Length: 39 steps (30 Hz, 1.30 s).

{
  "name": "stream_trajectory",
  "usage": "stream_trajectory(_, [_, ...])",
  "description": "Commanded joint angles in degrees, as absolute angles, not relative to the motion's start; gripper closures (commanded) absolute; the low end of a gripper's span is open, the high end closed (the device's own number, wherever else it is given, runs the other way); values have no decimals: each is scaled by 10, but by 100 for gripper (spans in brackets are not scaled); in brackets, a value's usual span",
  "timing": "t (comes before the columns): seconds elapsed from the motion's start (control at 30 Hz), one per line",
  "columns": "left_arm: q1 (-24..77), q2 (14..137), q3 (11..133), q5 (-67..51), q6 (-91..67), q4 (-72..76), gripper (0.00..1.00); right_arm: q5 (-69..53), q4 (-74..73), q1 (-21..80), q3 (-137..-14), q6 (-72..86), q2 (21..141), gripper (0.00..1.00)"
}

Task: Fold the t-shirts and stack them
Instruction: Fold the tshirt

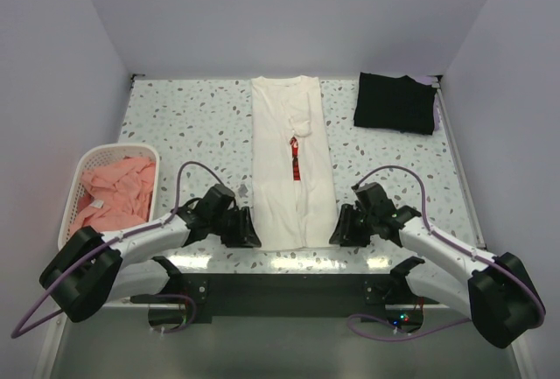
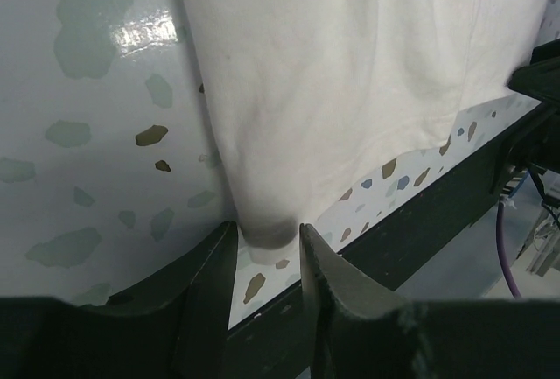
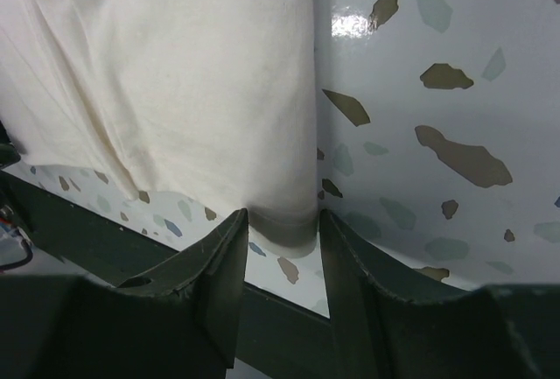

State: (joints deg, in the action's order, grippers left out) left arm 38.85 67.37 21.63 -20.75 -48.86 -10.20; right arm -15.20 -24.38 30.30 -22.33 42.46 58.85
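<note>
From above, the white t-shirt (image 1: pixel 291 160) lies in the middle of the desk (image 1: pixel 201 125), folded lengthwise into a long narrow strip that runs from the far edge to the near edge. A thin sliver of its red print (image 1: pixel 295 158) shows along the centre seam. The black t-shirt (image 1: pixel 395 101) sits folded in the far right corner, well apart from the white one. The salmon-pink t-shirts (image 1: pixel 114 191) are heaped in the white basket (image 1: pixel 74 188) at the left edge. The left tool (image 1: pixel 248 232) is at the strip's near left corner and the right tool (image 1: pixel 339 228) at its near right corner, both low over the desk. In the left wrist view, the left tool's two fingers (image 2: pixel 210 283) stand apart with the shirt's hemmed corner (image 2: pixel 267 232) lying between their tips. Creases run up from that corner into the cloth. In the right wrist view, the right tool's fingers (image 3: pixel 223 265) are likewise spread, and the other hemmed corner (image 3: pixel 284 226) lies flat on the desk between them. Whether either pair of tips actually presses the cloth is hard to tell, since the hem fills the gap almost edge to edge.
</note>
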Motion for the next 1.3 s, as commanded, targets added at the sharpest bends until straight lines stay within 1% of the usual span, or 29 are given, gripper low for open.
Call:
stream_trajectory(0.0, [402, 681, 200, -186, -504, -102, 61, -150, -254, 301, -203, 426, 592, 58])
stream_trajectory(0.13, [412, 683, 199, -182, -516, -98, 65, -156, -249, 302, -203, 428, 592, 66])
stream_trajectory(0.23, [417, 684, 200, -177, -525, -96, 70, -165, -237, 302, -200, 432, 591, 74])
stream_trajectory(0.27, [419, 683, 201, -174, -529, -96, 72, -169, -232, 301, -200, 433, 590, 80])
stream_trajectory(0.3, [420, 683, 202, -171, -530, -98, 77, -172, -229, 301, -200, 434, 593, 83])
stream_trajectory(0.37, [421, 683, 209, -164, -533, -105, 83, -179, -219, 302, -200, 435, 597, 90])
stream_trajectory(0.4, [424, 679, 212, -159, -533, -112, 90, -182, -216, 303, -201, 433, 598, 96])
stream_trajectory(0.43, [425, 675, 214, -152, -534, -120, 95, -186, -214, 303, -201, 433, 597, 99])
stream_trajectory(0.5, [427, 669, 217, -148, -534, -131, 100, -189, -214, 304, -200, 434, 592, 100])
stream_trajectory(0.67, [437, 643, 214, -141, -538, -164, 100, -177, -224, 332, -191, 453, 553, 100])
stream_trajectory(0.83, [457, 606, 199, -141, -553, -192, 100, -136, -232, 422, -179, 508, 524, 100])
stream_trajectory(0.93, [467, 585, 204, -141, -551, -213, 100, -115, -264, 439, -186, 512, 504, 100])
stream_trajectory(1.03, [468, 572, 251, -109, -533, -243, 100, -65, -318, 439, -238, 481, 489, 100])
stream_trajectory(1.07, [466, 573, 266, -102, -518, -246, 100, -53, -326, 439, -273, 473, 489, 100])
stream_trajectory(1.13, [461, 597, 323, -84, -490, -258, 100, -6, -348, 439, -313, 441, 510, 100])
stream_trajectory(1.17, [456, 610, 343, -77, -480, -264, 100, -2, -351, 439, -349, 431, 519, 100])
stream_trajectory(1.27, [424, 653, 398, -84, -454, -258, 100, 21, -345, 439, -408, 403, 572, 100])
